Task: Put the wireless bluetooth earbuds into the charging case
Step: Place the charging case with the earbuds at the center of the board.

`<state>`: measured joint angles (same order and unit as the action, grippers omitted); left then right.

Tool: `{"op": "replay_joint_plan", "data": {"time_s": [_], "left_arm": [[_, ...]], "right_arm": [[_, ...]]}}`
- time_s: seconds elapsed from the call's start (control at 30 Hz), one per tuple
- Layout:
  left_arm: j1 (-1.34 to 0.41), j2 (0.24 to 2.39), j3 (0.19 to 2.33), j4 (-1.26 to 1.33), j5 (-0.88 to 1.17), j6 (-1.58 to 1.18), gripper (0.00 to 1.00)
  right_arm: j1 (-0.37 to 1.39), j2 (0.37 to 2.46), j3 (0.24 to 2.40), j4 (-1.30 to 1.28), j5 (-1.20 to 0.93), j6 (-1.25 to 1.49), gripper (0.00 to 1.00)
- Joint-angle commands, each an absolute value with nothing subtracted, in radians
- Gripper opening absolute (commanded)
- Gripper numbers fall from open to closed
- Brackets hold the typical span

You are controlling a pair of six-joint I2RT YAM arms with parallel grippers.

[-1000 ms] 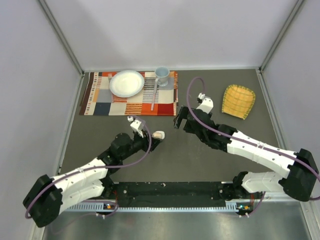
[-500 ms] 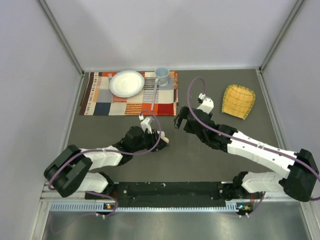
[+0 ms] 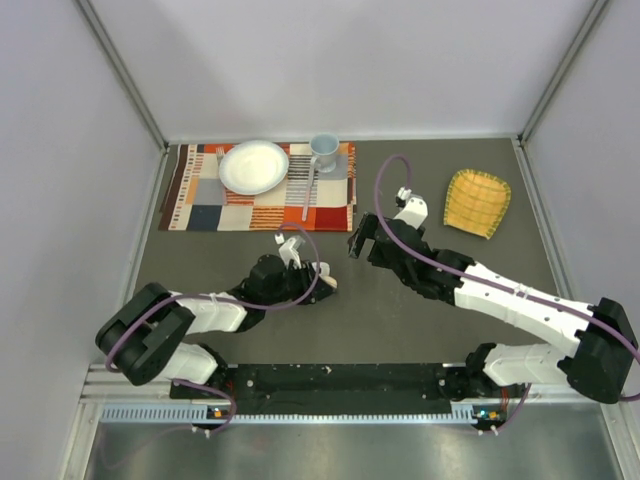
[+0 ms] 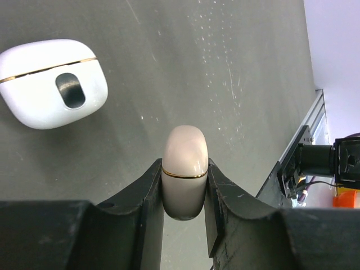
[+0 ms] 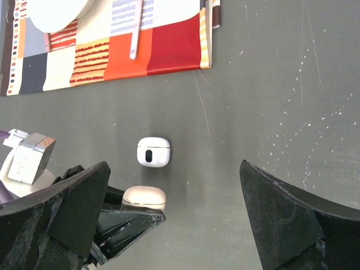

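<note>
My left gripper (image 4: 185,169) is shut on a closed cream charging case (image 4: 185,160) with a gold seam and holds it just over the dark table. It also shows in the top view (image 3: 325,283) and the right wrist view (image 5: 144,197). A second closed case (image 4: 53,81), white with a dark oval, lies on the table just beyond it and shows in the right wrist view (image 5: 153,152). My right gripper (image 5: 174,169) is open and empty, hovering above both cases (image 3: 362,240). No earbuds are in view.
A striped placemat (image 3: 200,205) at the back left carries a white plate (image 3: 253,166), a cup (image 3: 323,150) and a spoon (image 3: 309,190). A yellow cloth (image 3: 477,201) lies at the back right. Grey walls enclose the table.
My left arm has folded and carried the cream case a little to the right and nearer. The right arm has not moved.
</note>
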<state>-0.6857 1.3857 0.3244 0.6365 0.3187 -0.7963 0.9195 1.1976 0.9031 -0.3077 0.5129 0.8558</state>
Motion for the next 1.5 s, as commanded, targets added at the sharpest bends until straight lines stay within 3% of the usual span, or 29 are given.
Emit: {"op": "replay_joint_plan", "data": {"time_s": [0.0,0.27,0.87,1.47], "left_arm": [[-0.676,1.390,0.321,0.718,0.353,-0.831,0.00],[-0.676,1.364,0.290,0.678,0.334,-0.839,0.00],[-0.678,1.519,0.230,0.902,0.361,-0.959,0.03],[-0.680,1.578,0.190,1.006,0.364,-1.031,0.21]], "right_arm": [[0.911,1.164,0.917,-0.299,0.526,0.839,0.99],[0.911,1.154,0.896,-0.305,0.528,0.873,0.99],[0.904,1.157,0.894,-0.308,0.545,0.910,0.99],[0.882,1.114,0.836,-0.310,0.540,0.993,0.99]]}}
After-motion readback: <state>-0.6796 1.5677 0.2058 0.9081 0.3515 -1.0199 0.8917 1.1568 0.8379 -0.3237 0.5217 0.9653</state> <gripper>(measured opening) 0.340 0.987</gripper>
